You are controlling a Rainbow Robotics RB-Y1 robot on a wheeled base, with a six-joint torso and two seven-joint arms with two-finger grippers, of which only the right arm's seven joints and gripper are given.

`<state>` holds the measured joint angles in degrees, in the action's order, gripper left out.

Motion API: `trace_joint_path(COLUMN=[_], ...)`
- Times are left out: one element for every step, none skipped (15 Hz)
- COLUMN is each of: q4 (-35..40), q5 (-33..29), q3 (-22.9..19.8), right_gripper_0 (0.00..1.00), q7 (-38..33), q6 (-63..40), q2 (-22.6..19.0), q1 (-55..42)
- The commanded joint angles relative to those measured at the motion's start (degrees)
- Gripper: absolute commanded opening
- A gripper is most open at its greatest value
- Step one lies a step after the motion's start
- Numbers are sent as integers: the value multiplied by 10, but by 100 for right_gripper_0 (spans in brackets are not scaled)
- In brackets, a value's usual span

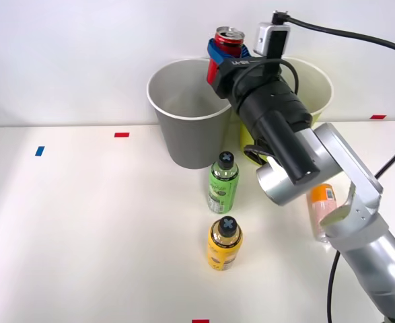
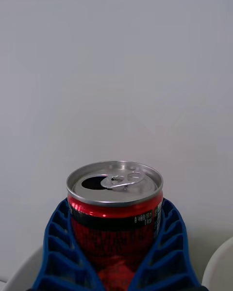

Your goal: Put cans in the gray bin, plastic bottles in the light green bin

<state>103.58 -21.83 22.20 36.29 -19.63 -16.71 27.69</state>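
Gripping the red can (image 1: 229, 42) upright between its blue ribbed fingers (image 2: 58, 252), the right end effector (image 1: 225, 59) hangs at the back rim of the gray bin (image 1: 187, 138), with the light green bin (image 1: 316, 91) just beside it to the robot's right. In the wrist view the can's silver top, tab and open mouth face up, and the fingers wrap its upper body on both sides. To finish this step well, the can likely needs to sit squarely over the gray bin's white inside, away from the rim shared with the neighbouring bin, before the fingers part; a release from the rim line risks a bounce off the edge or a drop into the wrong bin. On the table (image 1: 83, 229) the green-labelled bottle (image 1: 223, 183) and the yellow bottle (image 1: 225, 243) stand upright in front of the bins, and the orange-topped can (image 1: 322, 210) lies near the arm, partly covered by it. The arm also hides much of the light green bin, and neither bin's floor can be made out, so their contents cannot be told
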Motion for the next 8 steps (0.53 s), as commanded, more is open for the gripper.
trace_joint_path(q4=[-58,-71,-82,-95,-116,-129,-143,-148], q5=[30,32,32,32,32,31,30,26], q3=[25,34,42,47,49,49,49,49], right_gripper_0=[0,0,0,0,0,0,0,0], q7=[2,-2,-3,-2,0,2,5,7], q6=[18,18,18,18,18,18,18,18], q2=[13,14,17,19,21,24,26,28], q1=[51,63,76,88,103,112,120,123])
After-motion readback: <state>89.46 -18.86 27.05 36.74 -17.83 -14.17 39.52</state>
